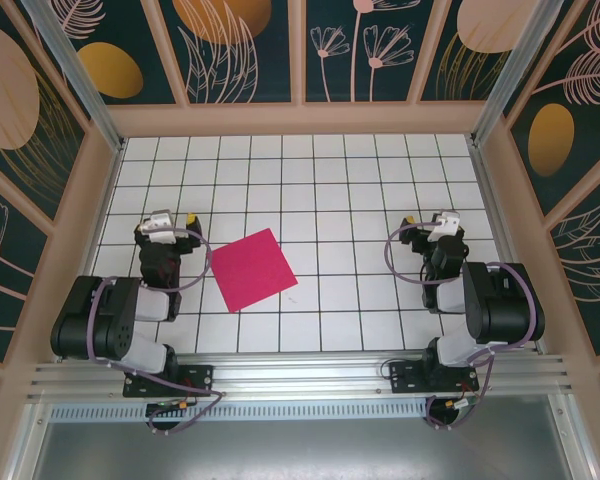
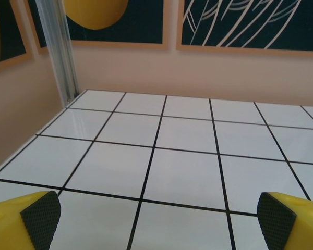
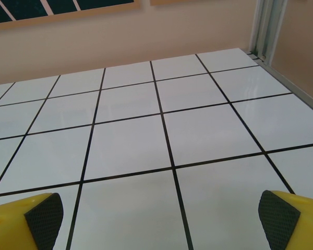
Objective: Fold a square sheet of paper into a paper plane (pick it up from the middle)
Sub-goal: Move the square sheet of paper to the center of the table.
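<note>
Here, seen from above, a white worktop (image 1: pixel 320 190) ruled with a black grid sits inside a wooden-framed enclosure. Its walls (image 1: pixel 360 45) are dark panels printed with pale leaf outlines and gold ovals.

A flat, unfolded pink paper (image 1: pixel 252 270) lies on the worktop, left of centre and towards the near edge. It is turned so that its corners point roughly up, down, left and right. Its left corner lies just beside the wrist of the left arm (image 1: pixel 105 320), and nothing touches the sheet.

The two black arms stand at the near edge, each bent back on itself with its wrist pointing towards the far wall. The right arm (image 1: pixel 500 300) is well apart from the paper, across several bare tiles.

In the left wrist view, the left jaws stand wide open and empty. Two yellow fingers with black ribbed pads (image 2: pixel 40 219) sit at the bottom corners, with bare white tiles between them. A metal post (image 2: pixel 60 52) rises in the far left corner.

In the right wrist view, the right jaws are likewise spread wide and hold nothing, their black pads (image 3: pixel 44 219) at the bottom corners over bare tiles.
</note>
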